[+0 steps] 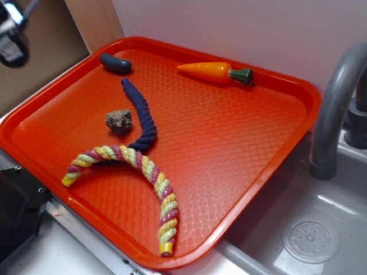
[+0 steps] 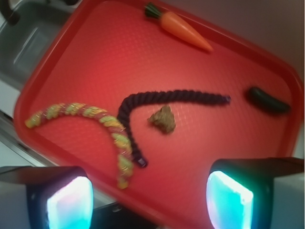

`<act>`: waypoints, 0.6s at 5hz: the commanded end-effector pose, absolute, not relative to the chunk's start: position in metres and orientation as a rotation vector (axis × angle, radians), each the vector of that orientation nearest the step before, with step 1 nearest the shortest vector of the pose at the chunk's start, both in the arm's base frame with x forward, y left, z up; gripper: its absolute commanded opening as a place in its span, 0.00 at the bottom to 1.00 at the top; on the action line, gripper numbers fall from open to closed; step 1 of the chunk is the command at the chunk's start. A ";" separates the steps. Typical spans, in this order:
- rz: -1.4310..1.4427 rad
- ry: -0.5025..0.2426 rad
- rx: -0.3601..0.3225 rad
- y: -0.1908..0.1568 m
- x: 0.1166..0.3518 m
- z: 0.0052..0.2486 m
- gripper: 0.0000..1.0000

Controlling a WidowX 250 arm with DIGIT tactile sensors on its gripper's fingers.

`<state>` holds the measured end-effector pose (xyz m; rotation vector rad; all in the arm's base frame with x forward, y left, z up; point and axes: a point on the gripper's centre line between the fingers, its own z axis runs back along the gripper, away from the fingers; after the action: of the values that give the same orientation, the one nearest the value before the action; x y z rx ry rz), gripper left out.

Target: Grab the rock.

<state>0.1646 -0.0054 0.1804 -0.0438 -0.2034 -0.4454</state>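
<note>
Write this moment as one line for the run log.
phase: approach | gripper: open, above tray, holding nothing | rock: on tray, untouched, beside dark blue rope | grasp: not yet done

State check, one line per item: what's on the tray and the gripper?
rock: loose on tray, ungrasped
purple rope: curved beside the rock
multicolour rope: bent, crossing purple rope's end
carrot: lying flat
dark bean piece: lying flat
gripper: open, above tray, empty
</note>
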 end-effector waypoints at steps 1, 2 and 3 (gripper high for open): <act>-0.922 -0.131 0.015 -0.022 0.201 0.147 1.00; -0.987 -0.105 0.022 -0.024 0.208 0.132 1.00; -0.985 -0.063 0.077 -0.026 0.213 0.116 1.00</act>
<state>0.2108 -0.0203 0.1102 0.0582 -0.0313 -0.9786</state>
